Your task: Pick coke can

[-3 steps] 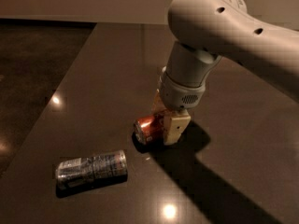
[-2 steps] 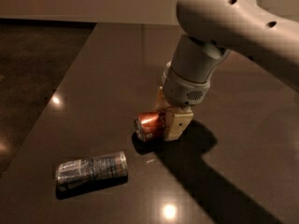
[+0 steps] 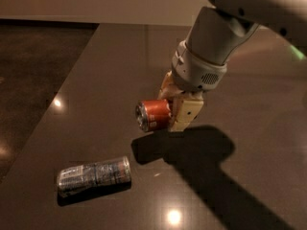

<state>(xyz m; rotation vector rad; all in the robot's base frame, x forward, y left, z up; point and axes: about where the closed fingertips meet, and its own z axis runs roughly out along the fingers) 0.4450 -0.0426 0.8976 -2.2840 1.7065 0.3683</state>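
Note:
The coke can (image 3: 153, 114), red with a silver end, lies on its side between my gripper's fingers, silver end pointing left. My gripper (image 3: 171, 108) is shut on it and holds it a little above the dark table (image 3: 110, 66). One cream finger (image 3: 187, 115) shows in front of the can; the other is mostly hidden behind it. The can's shadow falls on the table just below. The white arm reaches in from the upper right.
A silver-and-blue can (image 3: 94, 175) lies on its side on the table at the lower left, apart from the gripper. The table's left edge runs diagonally beside a dark floor (image 3: 33, 75). A pale wall (image 3: 96, 1) stands at the back.
The gripper has risen with the coke can in it; the can was resting on the table and now hangs above it. The silver-and-blue can has not moved.

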